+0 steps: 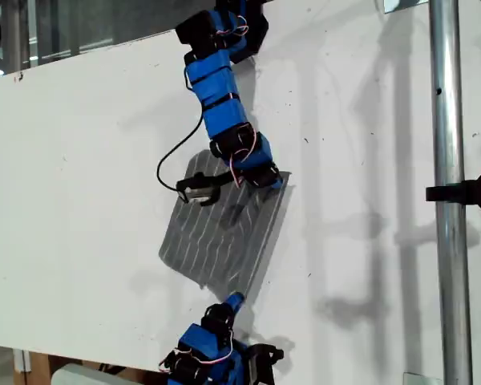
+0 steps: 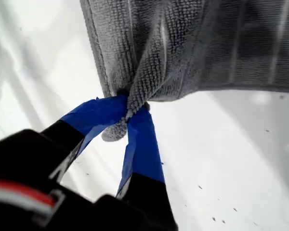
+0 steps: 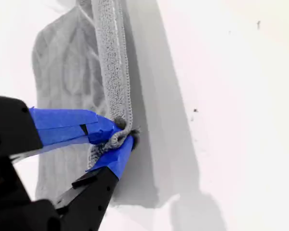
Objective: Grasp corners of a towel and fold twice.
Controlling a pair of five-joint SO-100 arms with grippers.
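Two corners (image 2: pixel 116 131) of the towel (image 1: pixel 216 233) are pinched: my first hand (image 2: pixel 135 111) is closed on a bunched tip, and my second hand (image 3: pixel 121 137) is clamped on another, its hemmed edge running straight away. In the exterior view the cloth lies mid-frame on the white bench (image 1: pixel 80 200), its raised frame-right edge stretched between the two arms, so I judge the fold must carry that edge toward frame left. Only the wrist views show the grips; only the exterior view shows the whole cloth
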